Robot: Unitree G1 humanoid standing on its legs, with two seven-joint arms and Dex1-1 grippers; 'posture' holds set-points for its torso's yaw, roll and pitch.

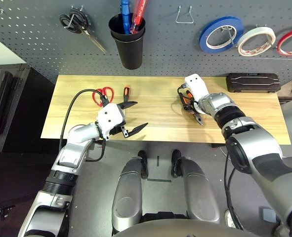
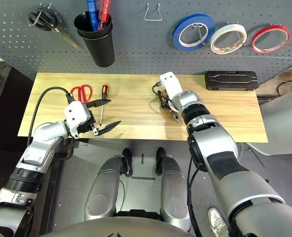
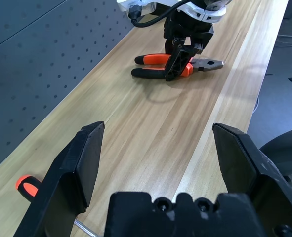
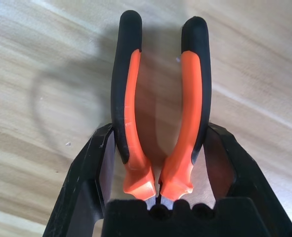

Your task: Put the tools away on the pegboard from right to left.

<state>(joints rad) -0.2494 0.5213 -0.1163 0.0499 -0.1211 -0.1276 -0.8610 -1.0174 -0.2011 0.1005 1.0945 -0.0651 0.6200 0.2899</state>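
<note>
On the wooden table [image 1: 160,126], the right gripper [image 3: 181,55] is down over the orange-and-black pliers [image 4: 158,113]. Its two black fingers [image 4: 89,168] sit on either side of the two handles, touching them, so it is closed around the pliers. The pliers lie flat on the wood, near the middle of the table.

The left gripper [image 1: 132,117] hangs well above the table near the left end. Its fingers are wide apart and hold nothing. Below it lies the slim screwdriver [image 2: 103,101] with its black-and-orange handle pointing at the wall. The red-handled scissors [image 2: 80,92] lie next to the screwdriver, a bit more to the left.

Behind the table is the grey pegboard [image 1: 170,44]. The white tape roll [image 1: 256,40] hangs there on a hook, between a blue tape roll [image 1: 221,34] and a red tape roll [image 1: 290,42]. A black cup [image 1: 128,42] and black-handled scissors [image 1: 79,27] hang further left. A black case [image 1: 252,82] rests at the back right of the table.
</note>
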